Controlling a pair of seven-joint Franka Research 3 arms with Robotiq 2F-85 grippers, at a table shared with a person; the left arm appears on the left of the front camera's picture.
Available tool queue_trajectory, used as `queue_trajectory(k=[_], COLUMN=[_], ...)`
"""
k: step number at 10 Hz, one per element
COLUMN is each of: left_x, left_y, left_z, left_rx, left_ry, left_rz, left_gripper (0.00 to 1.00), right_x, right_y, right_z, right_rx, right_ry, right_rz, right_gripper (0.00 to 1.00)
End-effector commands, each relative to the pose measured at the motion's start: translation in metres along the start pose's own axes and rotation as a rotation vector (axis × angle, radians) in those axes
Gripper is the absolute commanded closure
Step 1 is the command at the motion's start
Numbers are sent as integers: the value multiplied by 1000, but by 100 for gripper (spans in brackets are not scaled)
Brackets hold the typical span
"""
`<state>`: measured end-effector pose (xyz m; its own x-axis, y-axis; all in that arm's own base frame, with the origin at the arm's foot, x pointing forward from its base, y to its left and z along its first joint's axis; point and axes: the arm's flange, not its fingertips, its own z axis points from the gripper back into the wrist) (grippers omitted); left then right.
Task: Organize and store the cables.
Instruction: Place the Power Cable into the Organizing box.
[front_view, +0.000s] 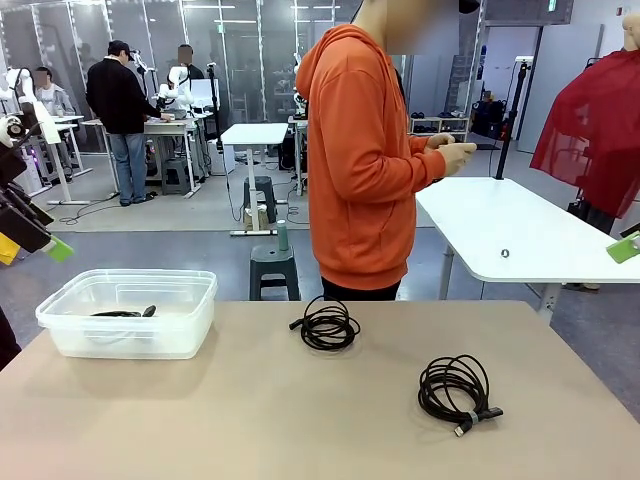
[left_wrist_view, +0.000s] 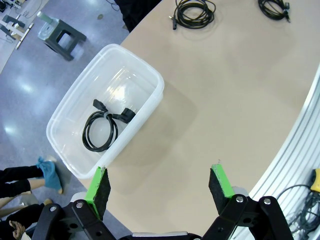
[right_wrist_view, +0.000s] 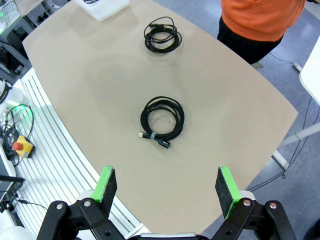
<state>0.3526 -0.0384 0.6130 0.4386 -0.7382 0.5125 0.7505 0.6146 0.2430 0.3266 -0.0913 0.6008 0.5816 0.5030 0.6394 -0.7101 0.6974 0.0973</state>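
Counter (front_view: 250, 420) in front of me is beige and carries a clear plastic box (front_view: 130, 338) and two loose cables. The box stands at my left side of the counter. The first cable (left_wrist_view: 101, 129) lies on its bottom, a black coil bound with a tie, with the plug ends beside the coil.

The second cable (front_view: 327, 326) lies on the counter near the far edge, about in the middle, just in front of the person (front_view: 365, 170) in an orange hoodie. One plug end sticks out from it to my left. The third cable (right_wrist_view: 162, 119) lies more to my right and nearer to me, well apart from the second one. Its tie and plugs are at the side toward me.

My left hand (left_wrist_view: 159, 172) hovers above the counter near a corner of the box, with the fingers spread wide and nothing between the green pads. My right hand (right_wrist_view: 165, 172) hangs high at the right end of the counter, to the right of the third cable, also spread wide and empty.

The person stands at the far side, turned sideways, and the person's hands (front_view: 452, 152) are held together before the chest.
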Motion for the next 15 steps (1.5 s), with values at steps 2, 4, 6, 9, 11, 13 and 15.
queue_trajectory(k=[2, 4, 6, 9, 11, 13, 15], left_x=[2, 2, 2, 2, 2, 2, 2], left_y=[-1, -1, -1, -1, -1, -1, -1], left_z=[1, 1, 1, 1, 1, 1, 1], left_rx=[8, 8, 8, 8, 8, 8, 8], left_ry=[3, 3, 3, 3, 3, 3, 3], left_rz=[12, 12, 12, 12, 12, 12, 12], left_gripper=[0, 0, 0, 0, 0, 0, 0], right_x=[-1, -1, -1, -1, -1, -1, -1], right_y=[0, 0, 0, 0, 0, 0, 0], right_z=[0, 0, 0, 0, 0, 0, 0], right_rx=[11, 11, 11, 11, 11, 11, 11], right_ry=[-8, -8, -8, -8, -8, -8, -8], right_rz=[12, 12, 12, 12, 12, 12, 12], right_gripper=[0, 0, 0, 0, 0, 0, 0])
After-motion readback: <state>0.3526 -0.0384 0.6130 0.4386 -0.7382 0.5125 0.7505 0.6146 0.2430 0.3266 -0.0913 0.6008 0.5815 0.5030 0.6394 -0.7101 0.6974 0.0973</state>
